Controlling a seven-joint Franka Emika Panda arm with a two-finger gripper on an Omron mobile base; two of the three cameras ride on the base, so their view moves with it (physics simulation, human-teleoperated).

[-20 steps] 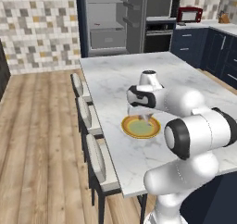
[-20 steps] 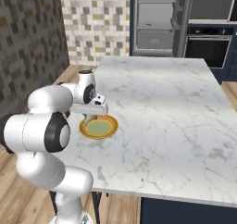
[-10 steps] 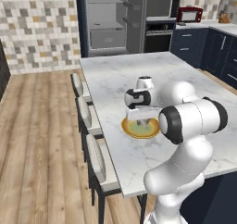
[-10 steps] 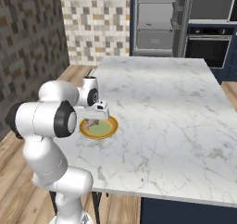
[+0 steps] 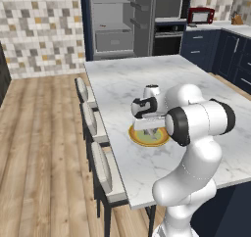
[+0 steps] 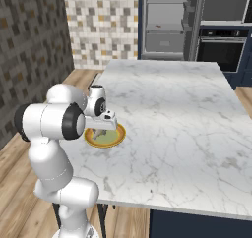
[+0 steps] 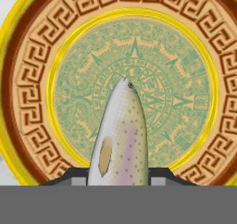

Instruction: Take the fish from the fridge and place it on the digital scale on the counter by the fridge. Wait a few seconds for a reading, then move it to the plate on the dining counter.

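One speckled, silvery-beige fish (image 7: 121,135) with a pink flank, clamped in the gripper (image 7: 118,174), hangs over the plate (image 7: 28,102).

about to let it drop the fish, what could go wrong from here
The hand grips the fish around its middle, with the head out over the plate centre. Released from this height, it might tip or bounce toward the rim. The plate sits near the dining counter edge by the stools, so a nudge could push it off.
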